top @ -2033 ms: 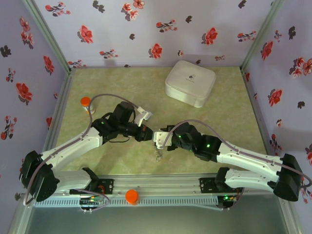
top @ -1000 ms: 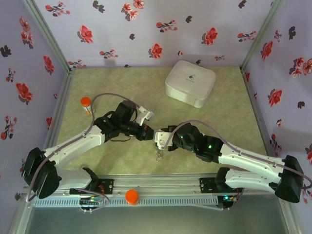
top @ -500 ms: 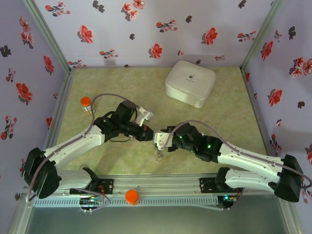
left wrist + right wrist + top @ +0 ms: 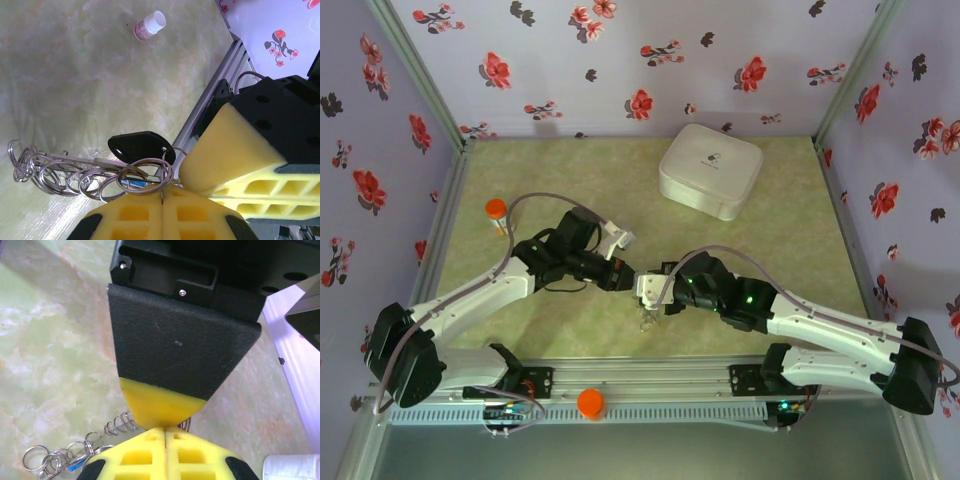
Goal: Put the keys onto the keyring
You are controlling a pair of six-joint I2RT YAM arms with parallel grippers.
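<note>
- Left gripper (image 4: pixel 162 199): yellow foam pads pressed together, clamped on the end loop of the keyring (image 4: pixel 95 180), a chain of linked silver wire rings trailing off to the left over the green marbled table (image 4: pixel 75 75).
- Black plastic-headed key (image 4: pixel 141 147) sits at that end loop. Blue-headed key (image 4: pixel 137 184) shows only as a sliver just above the pads.
- Right gripper (image 4: pixel 165 432): pads together. Cannot tell what they pinch. The left gripper's fingertip touches them from above.
- Top view: both grippers meet tip to tip near the table's middle, with the keyring just below them.
- White rounded square box (image 4: pixel 710 170) lies well apart on the far side.
- Small orange-capped bottle (image 4: pixel 496 210) stands at the left.
</note>
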